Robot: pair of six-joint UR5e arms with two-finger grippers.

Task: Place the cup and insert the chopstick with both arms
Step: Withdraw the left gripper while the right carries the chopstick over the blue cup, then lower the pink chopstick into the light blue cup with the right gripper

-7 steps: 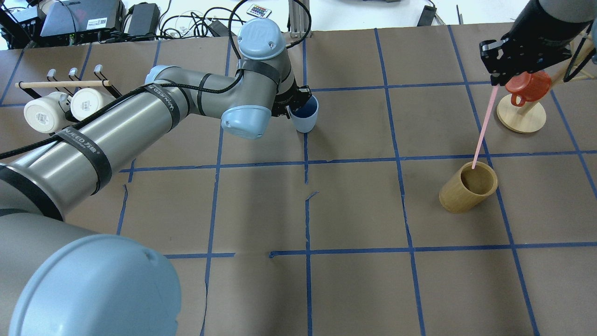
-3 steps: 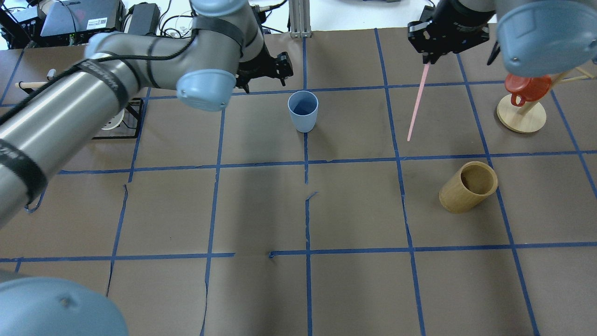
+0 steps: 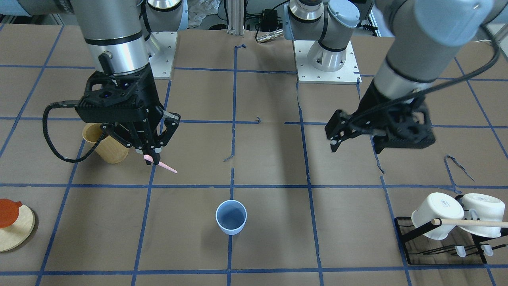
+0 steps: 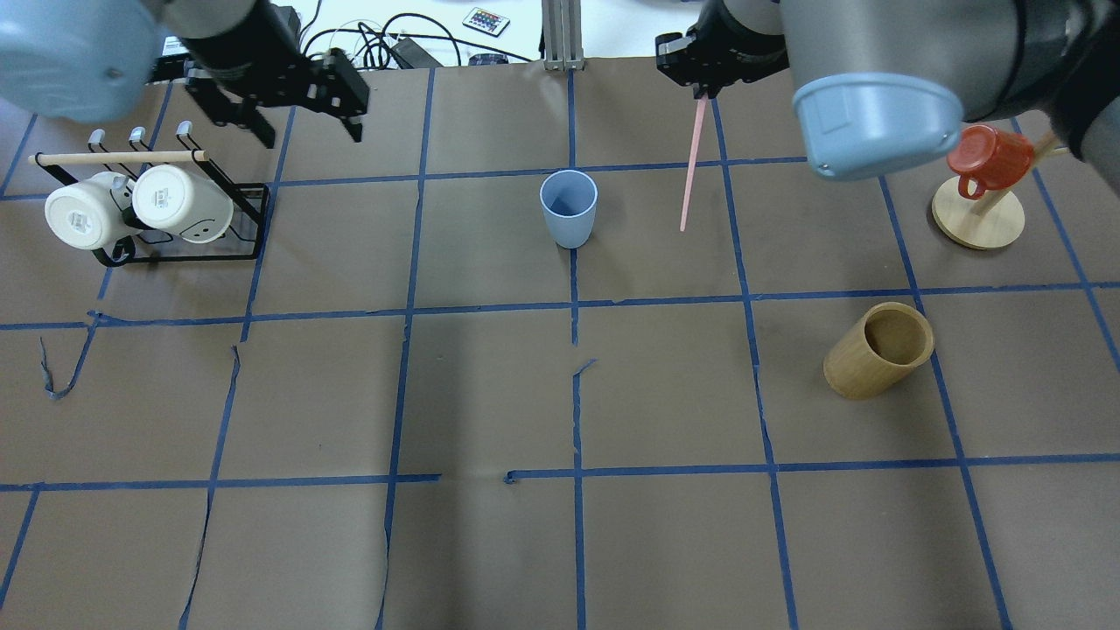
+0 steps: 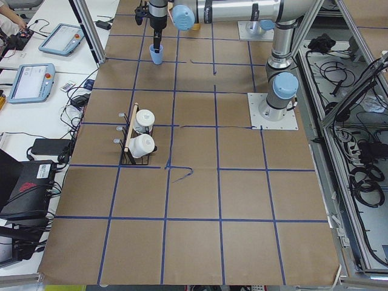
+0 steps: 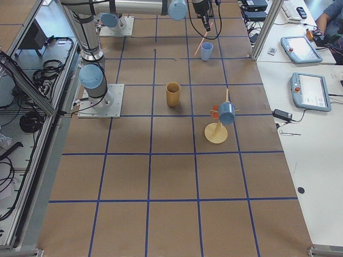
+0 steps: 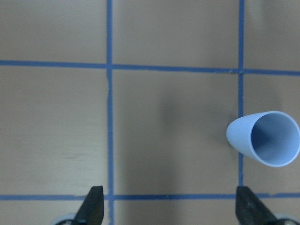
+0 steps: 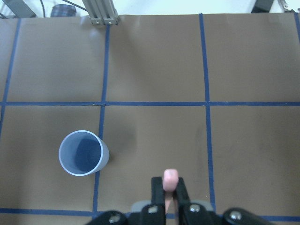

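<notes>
The light blue cup (image 4: 569, 208) stands upright on the brown table, alone; it also shows in the front view (image 3: 231, 217) and both wrist views (image 7: 265, 139) (image 8: 83, 153). My right gripper (image 4: 700, 92) is shut on the upper end of the pale pink chopstick (image 4: 691, 166), which hangs down to the cup's right, apart from it. In the front view the right gripper (image 3: 152, 157) holds the chopstick (image 3: 166, 167) above the table. My left gripper (image 4: 308, 131) is open and empty, raised well to the cup's left (image 3: 354, 149).
A tan bamboo cylinder (image 4: 878, 350) stands upright at the right. A black rack (image 4: 254, 219) with two white mugs (image 4: 179, 203) and a wooden rod (image 4: 118, 157) is at the far left. A red mug (image 4: 989, 157) hangs on a wooden stand (image 4: 977, 219) at the far right.
My left gripper let go of the cup and drew away to the left. My right gripper lifted the pink chopstick out of the bamboo cylinder and carried it left toward the cup.
</notes>
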